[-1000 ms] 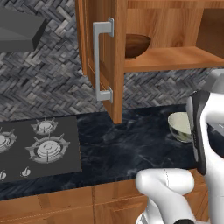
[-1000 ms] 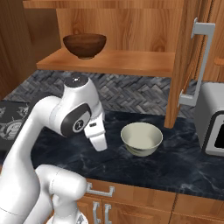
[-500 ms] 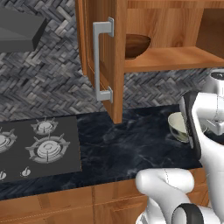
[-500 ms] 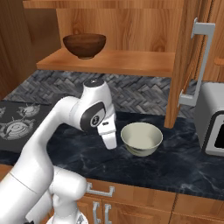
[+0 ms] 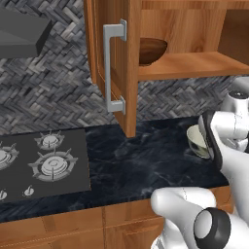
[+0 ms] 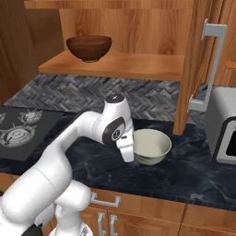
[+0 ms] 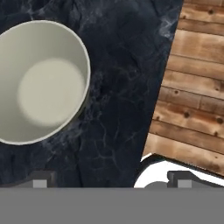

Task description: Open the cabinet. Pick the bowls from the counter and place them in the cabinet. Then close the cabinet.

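The cabinet (image 6: pixel 115 64) hangs open above the counter (image 6: pixel 193 170), both doors swung out. A dark wooden bowl (image 6: pixel 89 47) sits on the cabinet shelf, and it also shows behind the left door (image 5: pixel 151 50). A cream bowl (image 6: pixel 150 146) stands on the black counter, half hidden by my arm in the left base view (image 5: pixel 195 140). My gripper (image 6: pixel 128 156) points down just left of this bowl, close to its rim. In the hand view the cream bowl (image 7: pixel 41 81) lies upper left, and my gripper (image 7: pixel 111 181) is open over bare counter with nothing between the fingers.
A dark gas hob (image 5: pixel 44 163) lies on the left of the counter under a grey hood (image 5: pixel 22 34). A grey appliance (image 6: pixel 223 124) stands on the right by the right door's handle (image 6: pixel 209 64). The wooden floor (image 7: pixel 192 87) shows past the counter's front edge.
My arm has swung right across the counter, and the hand has come to the cream bowl's near side. The bowls and the doors have not moved.
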